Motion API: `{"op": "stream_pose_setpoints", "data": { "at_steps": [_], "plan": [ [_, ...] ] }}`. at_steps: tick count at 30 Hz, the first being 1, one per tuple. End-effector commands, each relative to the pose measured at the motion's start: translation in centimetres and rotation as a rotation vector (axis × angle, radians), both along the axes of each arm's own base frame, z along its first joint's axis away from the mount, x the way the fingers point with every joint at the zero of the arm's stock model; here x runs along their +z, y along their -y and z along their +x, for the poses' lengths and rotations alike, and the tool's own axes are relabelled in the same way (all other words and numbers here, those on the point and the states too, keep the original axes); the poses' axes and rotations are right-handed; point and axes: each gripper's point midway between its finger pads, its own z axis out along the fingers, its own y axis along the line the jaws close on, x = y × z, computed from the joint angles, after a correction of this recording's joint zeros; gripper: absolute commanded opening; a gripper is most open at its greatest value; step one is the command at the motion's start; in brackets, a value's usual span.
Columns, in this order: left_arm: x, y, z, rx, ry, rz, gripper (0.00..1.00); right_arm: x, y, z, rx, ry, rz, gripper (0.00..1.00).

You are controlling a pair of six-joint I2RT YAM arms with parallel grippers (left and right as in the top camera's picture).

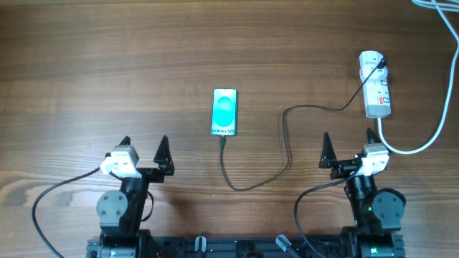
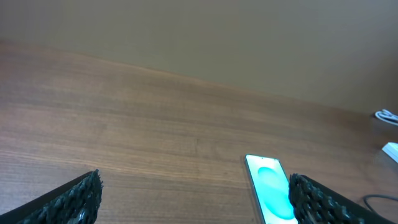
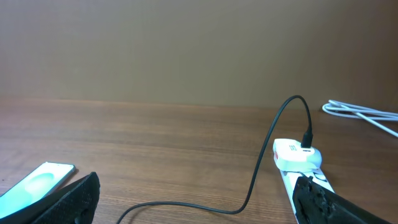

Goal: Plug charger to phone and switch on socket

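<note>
Charger (image 1: pixel 287 143): thin black cable, judged light and floppy, so it will sag and swing if lifted mid-run. It is best gripped right behind the small plug tip (image 1: pixel 223 141), where it is stiffest. The tip lies at the 6 o'clock edge of the phone (image 1: pixel 224 112), touching or just short of the port; whether it is seated cannot be told. From there the cable is looped toward 5 o'clock, then run up and across to the socket (image 1: pixel 376 89). The phone lies flat mid-table, screen up and lit. It is judged slick and light, likely to slide under insertion force, so bracing at the long edges is advised, not on the glass. The socket sits at 2 o'clock from the phone, rigid but light, and may shift when its switch is pressed; the switch cannot be picked out clearly. No true containers are seen. The only receptacle is the socket, with a black plug (image 1: pixel 380 63) seated at its 12 o'clock end and a white lead (image 1: pixel 416 148) leaving at 6 o'clock. Left gripper (image 1: pixel 143 150), at 8 o'clock from the phone, is spread wide and holds nothing. Right gripper (image 1: pixel 348 145), at 4 o'clock, likewise.
</note>
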Motion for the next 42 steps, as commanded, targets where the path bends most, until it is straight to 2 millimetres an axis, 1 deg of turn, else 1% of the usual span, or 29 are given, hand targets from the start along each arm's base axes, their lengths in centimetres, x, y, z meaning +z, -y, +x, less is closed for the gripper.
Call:
{"op": "stream_pose_setpoints", "data": {
  "at_steps": [1,5,7,12,15,24,27,42],
  "plan": [
    [0.3,-0.5,0.0,0.023,0.032,0.026,1.00,0.3,0.1,0.0,-0.008,0.015,-0.016,1.00],
    [1.8,-0.5,-0.1,0.018,0.103,0.097,1.00,0.3,0.1,0.0,-0.008,0.014,-0.017,1.00],
    [2.1,-0.5,-0.1,0.019,0.118,0.130,1.00,0.3,0.1,0.0,-0.008,0.014,-0.017,1.00],
    [1.6,-1.3,0.0,0.061,0.093,0.148,1.00,0.3,0.1,0.0,-0.008,0.014,-0.017,1.00],
    [0.5,-1.8,-0.1,0.089,0.049,0.152,1.00,0.3,0.1,0.0,-0.008,0.014,-0.017,1.00],
    [0.6,-2.2,-0.1,0.107,0.050,0.159,1.00,0.3,0.1,0.0,-0.008,0.015,-0.017,1.00],
    [0.6,-1.9,-0.1,0.088,0.052,0.209,1.00,0.3,0.1,0.0,-0.008,0.014,-0.017,1.00],
    [0.5,-1.9,-0.1,0.088,0.051,0.208,1.00,0.3,0.1,0.0,-0.008,0.014,-0.017,1.00]
  ]
}}
